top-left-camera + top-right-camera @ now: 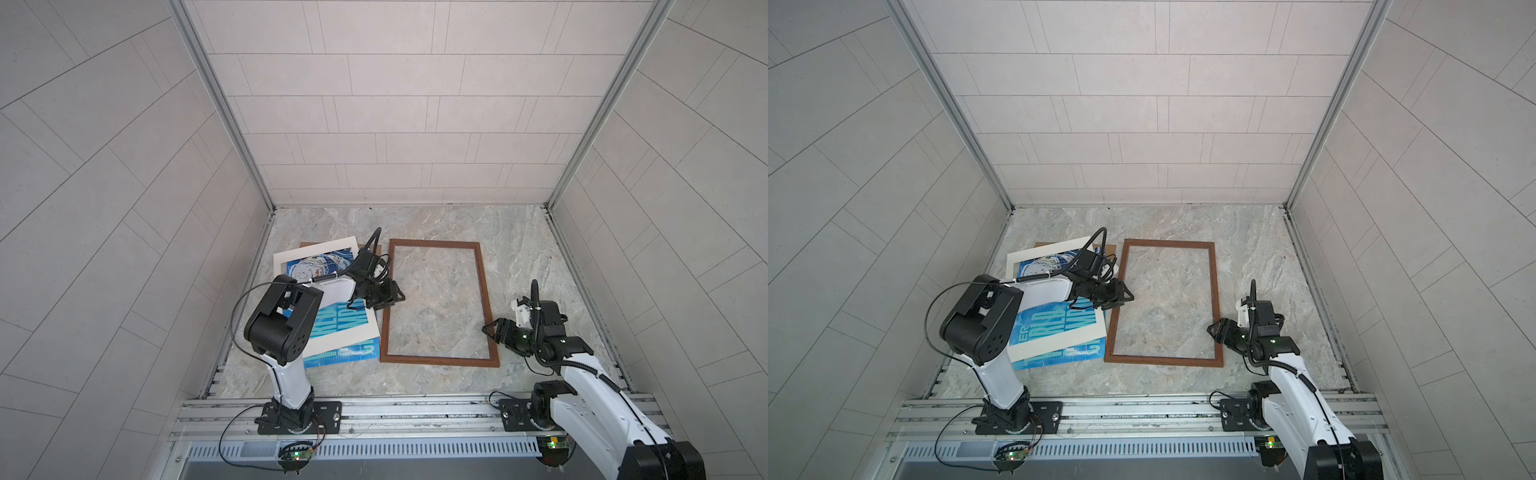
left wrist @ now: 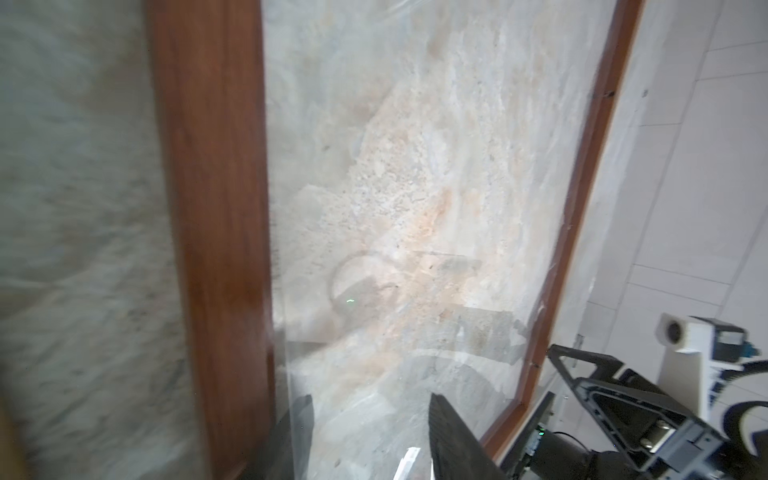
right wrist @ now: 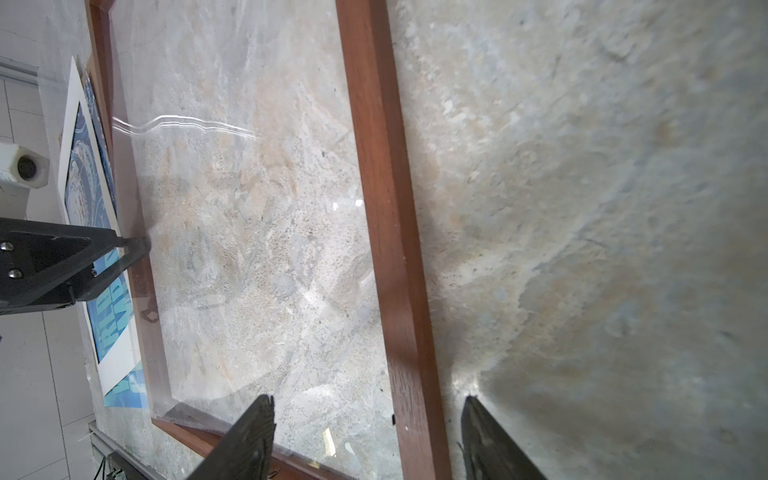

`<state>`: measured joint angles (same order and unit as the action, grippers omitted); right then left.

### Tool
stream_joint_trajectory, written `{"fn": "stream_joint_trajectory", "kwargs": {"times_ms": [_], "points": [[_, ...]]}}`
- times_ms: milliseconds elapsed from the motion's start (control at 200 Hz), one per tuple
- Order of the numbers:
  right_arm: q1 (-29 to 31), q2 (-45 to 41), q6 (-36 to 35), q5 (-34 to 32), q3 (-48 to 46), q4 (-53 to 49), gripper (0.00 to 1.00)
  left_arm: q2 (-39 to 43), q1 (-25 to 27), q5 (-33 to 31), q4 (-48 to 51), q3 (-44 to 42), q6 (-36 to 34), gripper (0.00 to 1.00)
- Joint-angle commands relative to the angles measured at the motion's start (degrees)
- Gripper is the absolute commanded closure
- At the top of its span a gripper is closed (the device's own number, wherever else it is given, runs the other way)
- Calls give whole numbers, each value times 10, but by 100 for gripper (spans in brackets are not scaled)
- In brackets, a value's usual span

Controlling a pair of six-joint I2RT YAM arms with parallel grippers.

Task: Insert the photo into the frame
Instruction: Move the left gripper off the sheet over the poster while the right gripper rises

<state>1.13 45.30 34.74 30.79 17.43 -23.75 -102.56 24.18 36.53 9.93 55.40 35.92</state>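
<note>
The dark-brown frame lies flat mid-table, showing marble through its opening. To its left lies the blue photo, mostly covered by a white mat and my left arm. My left gripper hovers at the frame's left rail, open and holding nothing. My right gripper is open, with one finger on each side of the frame's right rail.
A white mat lies askew over the photo, and a brown backing board peeks out behind them. A clear pane with reflections fills the frame's opening. Walls enclose three sides, and a metal rail runs along the front.
</note>
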Motion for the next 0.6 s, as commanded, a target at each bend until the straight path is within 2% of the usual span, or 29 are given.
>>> {"fn": "stream_joint_trajectory", "kwargs": {"times_ms": [0,135,400,595], "points": [[2,-13,2,2,-4,5,33,21,0,-54,145,23,-52,44],[2,-19,0,-1,-4,9,33,37,-1,-76,196,41,-68,38],[1,9,-14,2,10,12,32,34,10,-145,318,112,-81,37],[2,38,-27,9,22,21,32,30,22,-187,370,142,-92,37]]}}
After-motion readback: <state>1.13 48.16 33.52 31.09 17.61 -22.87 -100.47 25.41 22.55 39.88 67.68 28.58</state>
